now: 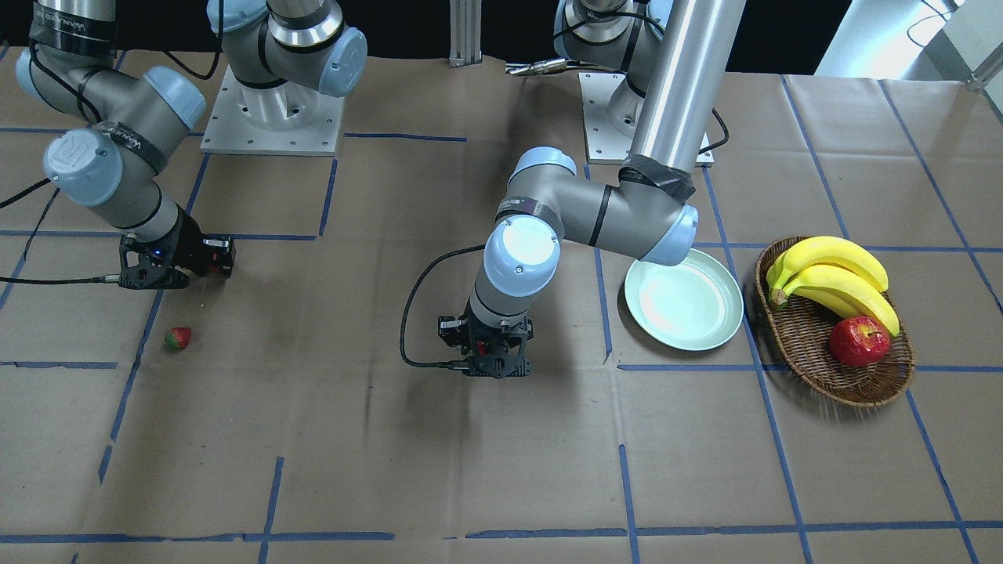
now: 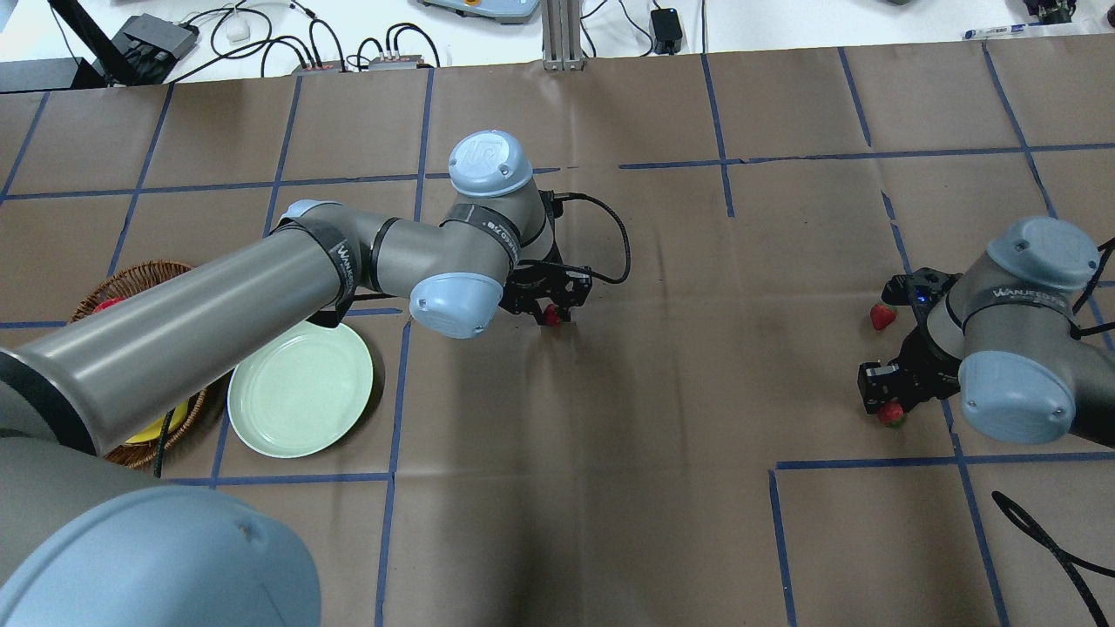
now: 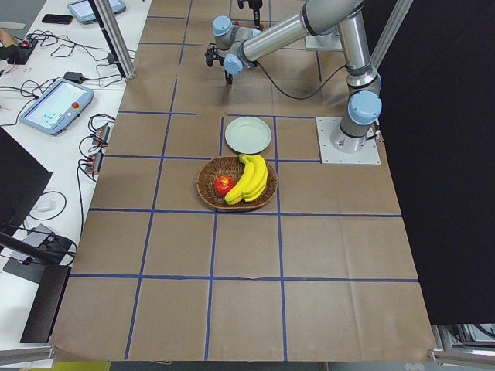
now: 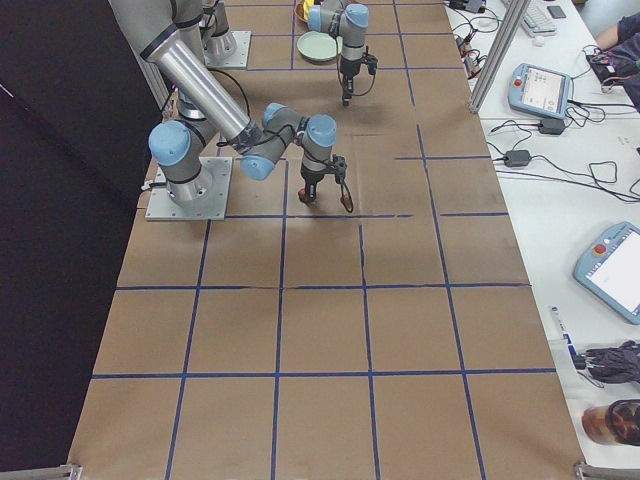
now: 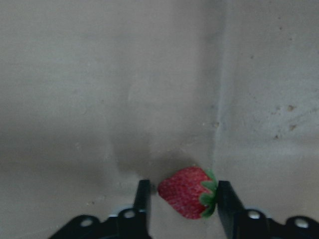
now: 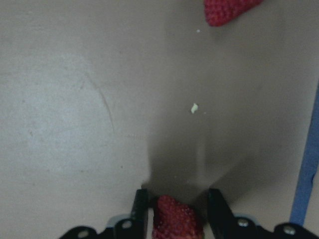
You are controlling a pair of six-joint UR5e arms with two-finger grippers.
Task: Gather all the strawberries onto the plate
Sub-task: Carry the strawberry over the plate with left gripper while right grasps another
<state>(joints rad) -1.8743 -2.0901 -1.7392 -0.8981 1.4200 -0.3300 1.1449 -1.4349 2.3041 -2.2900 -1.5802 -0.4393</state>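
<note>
Left gripper (image 5: 183,188) points down at the table (image 2: 662,392), jaws closed around the 1st berry (image 5: 185,200). One finger touches the green cap and the other is at the tip, so the berry is now held. Right gripper (image 6: 175,196) straddles the 2nd berry (image 6: 174,221); I cannot tell whether its pads press. The 3rd berry (image 6: 227,10) lies loose ahead of the right gripper, apart from it. The plate (image 2: 300,399) sits behind and to the left of the left gripper, with no berries in it.

This looks like the grasping step for 2 berries at once. Next, the right gripper needs a firm close, and each gripper a lift and a carry to the plate.

Nothing stands between left gripper and plate. A basket (image 1: 862,398) with bananas (image 1: 834,274) and an apple (image 1: 859,342) sits just beyond the plate, so overshoot is a risk. The right gripper's route is long and leads toward the left gripper.
</note>
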